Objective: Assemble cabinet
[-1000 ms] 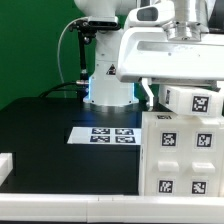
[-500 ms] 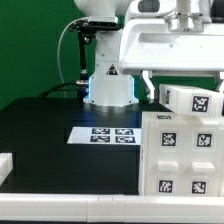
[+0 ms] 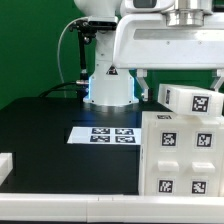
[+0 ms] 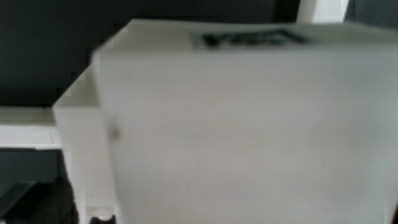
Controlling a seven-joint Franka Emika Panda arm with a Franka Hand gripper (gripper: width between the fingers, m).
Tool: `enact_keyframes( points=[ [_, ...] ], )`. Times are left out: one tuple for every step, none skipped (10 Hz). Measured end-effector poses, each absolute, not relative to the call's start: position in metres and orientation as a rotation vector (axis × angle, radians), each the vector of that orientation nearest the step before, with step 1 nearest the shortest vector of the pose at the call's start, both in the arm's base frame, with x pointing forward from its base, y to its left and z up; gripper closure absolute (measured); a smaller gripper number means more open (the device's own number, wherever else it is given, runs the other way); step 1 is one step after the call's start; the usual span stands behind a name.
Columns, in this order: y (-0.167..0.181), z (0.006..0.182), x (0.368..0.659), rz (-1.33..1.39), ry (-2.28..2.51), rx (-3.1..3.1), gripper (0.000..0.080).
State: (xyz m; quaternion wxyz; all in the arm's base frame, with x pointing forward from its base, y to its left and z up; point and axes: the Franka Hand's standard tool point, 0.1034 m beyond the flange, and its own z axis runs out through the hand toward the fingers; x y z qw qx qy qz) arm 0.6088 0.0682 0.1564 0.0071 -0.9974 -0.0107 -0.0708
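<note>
The cabinet body (image 3: pixel 180 155) is a big matte white box with several tags, at the exterior view's lower right. A smaller white tagged block (image 3: pixel 193 99) rests tilted on its top. My gripper (image 3: pixel 184 84) hangs just above that block with its jaws spread wider than the block; one dark finger (image 3: pixel 146 84) shows beside the block's left end and is clear of it. In the wrist view the white block (image 4: pixel 231 130) fills most of the picture, blurred, with a tag (image 4: pixel 249 40) on its far face. The fingertips are not clear there.
The marker board (image 3: pixel 101 134) lies on the black table in front of the robot base (image 3: pixel 110 88). Another white piece (image 3: pixel 5 166) sits at the exterior view's left edge. A green wall stands behind.
My gripper has turned a little, staying just above the tagged block. The block has stayed in place on the cabinet body.
</note>
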Motion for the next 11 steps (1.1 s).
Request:
enact_keyframes(
  points=[
    [0.064,0.157,0.611,-0.118,-0.019,-3.123,0.0002],
    [0.061,0.159,0.609,0.015,-0.006,-3.122,0.0002],
    [0.064,0.162,0.611,0.08,0.024,-3.12,0.0002],
    [0.07,0.163,0.613,0.052,0.047,-3.117,0.0002],
    [0.072,0.162,0.612,0.022,0.056,-3.116,0.0002],
    [0.07,0.161,0.612,0.026,0.06,-3.117,0.0002],
    [0.07,0.161,0.612,0.026,0.061,-3.117,0.0133],
    [0.07,0.161,0.612,0.025,0.06,-3.117,0.0244],
    [0.07,0.161,0.612,0.025,0.086,-3.117,0.0242],
    [0.071,0.162,0.613,0.025,0.104,-3.116,0.0242],
    [0.071,0.162,0.613,0.024,0.109,-3.116,0.0242]
  ],
)
